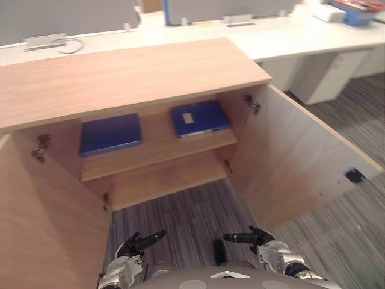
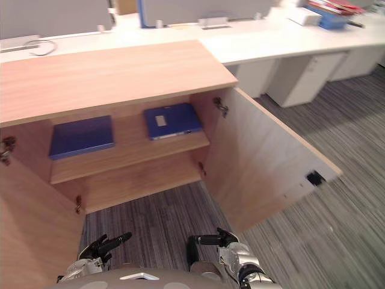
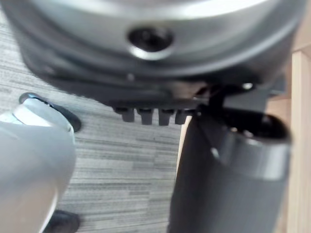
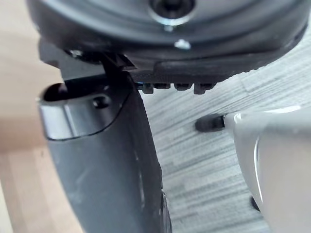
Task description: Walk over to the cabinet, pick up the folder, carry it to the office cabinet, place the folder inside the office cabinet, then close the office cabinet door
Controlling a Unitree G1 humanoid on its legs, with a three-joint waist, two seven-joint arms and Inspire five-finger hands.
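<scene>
Left eye view: the office cabinet stands open at 12 o'clock, its right door swung toward 3. On its upper shelf a plain folder lies at 11 and a labelled folder at 1. The left hand at 7 and the right hand at 5 are empty, fingers straight. Left wrist view: fingers and thumb are apart above the carpet. Right wrist view: likewise.

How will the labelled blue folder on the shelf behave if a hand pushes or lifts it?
Probably stiff: the labelled blue folder lies flat with straight edges. It would likely slide on the smooth wooden shelf rather than roll or tip. Lying flat, it may be awkward to get fingers under.
</scene>
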